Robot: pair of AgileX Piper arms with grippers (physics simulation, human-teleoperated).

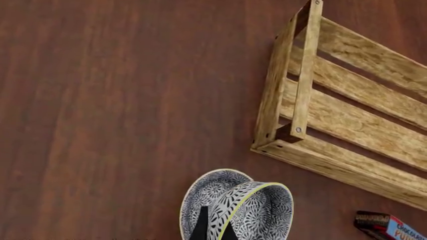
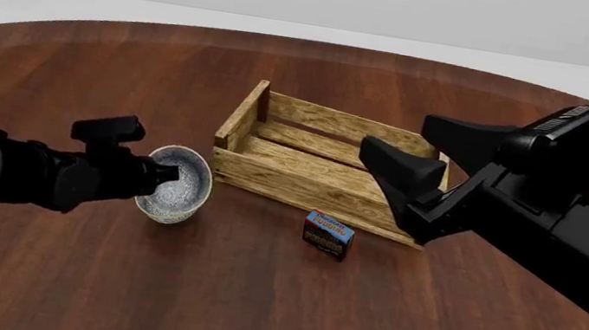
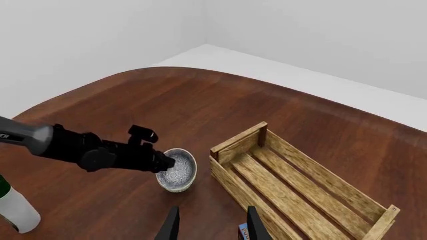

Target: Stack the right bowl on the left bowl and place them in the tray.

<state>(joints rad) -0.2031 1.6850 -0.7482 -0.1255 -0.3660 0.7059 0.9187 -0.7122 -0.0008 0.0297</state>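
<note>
I see the two patterned grey-and-white ceramic bowls [image 2: 175,193] nested one inside the other, standing on the dark reddish-brown wooden table [image 2: 248,316] toward its left side, just beside the left short end of the tray and outside it. In the left wrist view the inner bowl shows a yellow-green rim [image 1: 250,192] sitting within the outer bowl's rim.

My left gripper [image 2: 161,173] reaches in from the left edge of the table and its black fingers [image 1: 200,226] are closed on the rim of the stacked bowls, one finger on each side of the wall. I cannot tell whether the bowls rest on the table or are slightly lifted.

The rectangular light-brown wooden slatted tray [image 2: 269,174] with raised corner posts lies near the table centre, its long side angled from the far left toward the near right. Its slatted floor holds nothing.

My right gripper [image 3: 213,227] hangs above the near long side of the tray, holding nothing; its two dark fingers stand spread apart, as the right wrist view shows.

A small dark carton with a blue top [image 2: 328,233] lies on the table just beside the tray's near long side. A white bottle with a green cap [image 3: 13,206] stands near the table's left edge, well apart from the bowls.
</note>
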